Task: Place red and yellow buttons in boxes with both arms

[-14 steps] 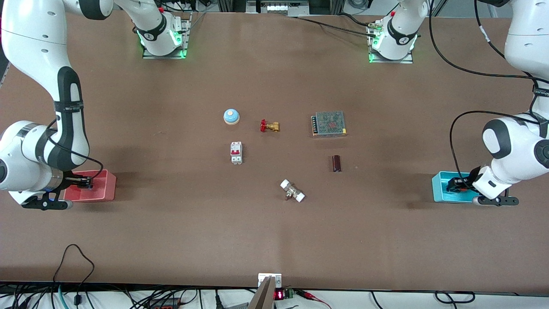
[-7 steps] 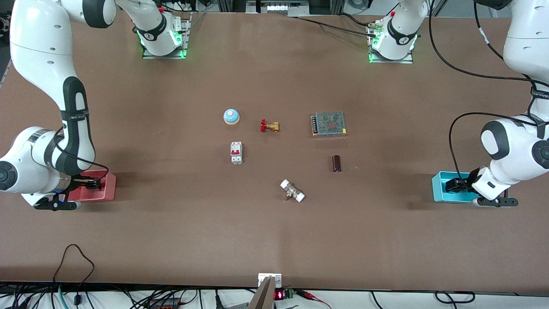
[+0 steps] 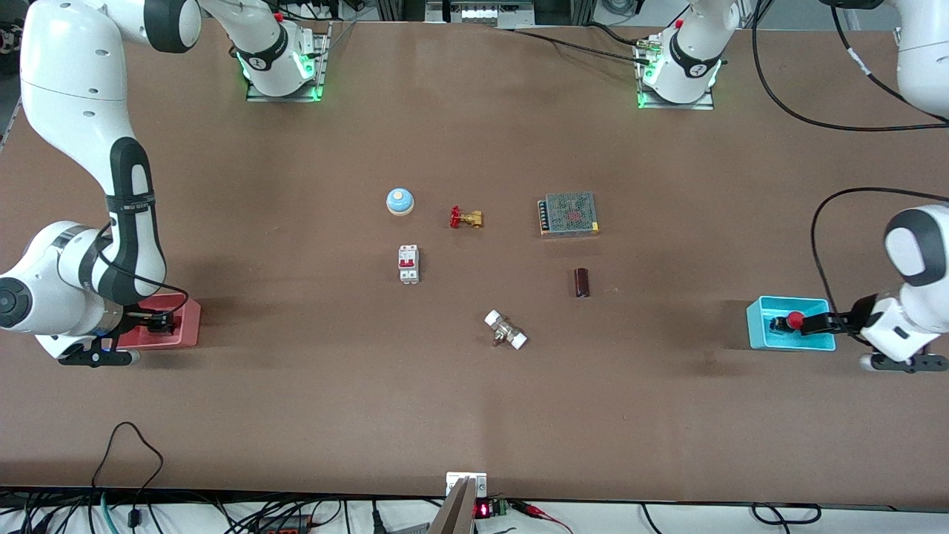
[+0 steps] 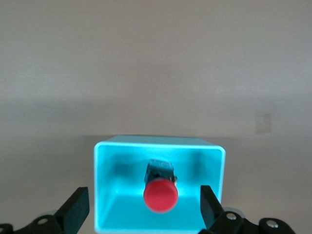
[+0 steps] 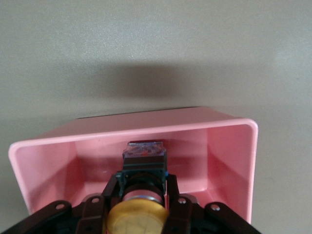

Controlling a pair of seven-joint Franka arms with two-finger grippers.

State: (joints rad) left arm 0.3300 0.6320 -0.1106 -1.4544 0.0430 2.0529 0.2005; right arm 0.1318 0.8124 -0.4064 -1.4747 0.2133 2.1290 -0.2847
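The red button (image 3: 795, 320) lies free inside the cyan box (image 3: 760, 334) at the left arm's end of the table; in the left wrist view the red button (image 4: 160, 194) rests in the cyan box (image 4: 107, 185). My left gripper (image 3: 821, 322) is open and empty, over the box's outer edge, and shows in its wrist view (image 4: 145, 209). My right gripper (image 3: 152, 321) is shut on the yellow button (image 5: 138, 217) and holds it inside the pink box (image 3: 185, 326), whose wall shows in the right wrist view (image 5: 229, 161).
Mid-table lie a blue dome bell (image 3: 399, 200), a brass valve with a red handle (image 3: 465, 217), a white circuit breaker (image 3: 408, 263), a meshed power supply (image 3: 569, 213), a dark cylinder (image 3: 582, 282) and a white-ended fitting (image 3: 506, 329).
My left gripper has let go of the red button, which now lies in the cyan box, and has drawn back outward. My right gripper has shifted slightly within the pink box.
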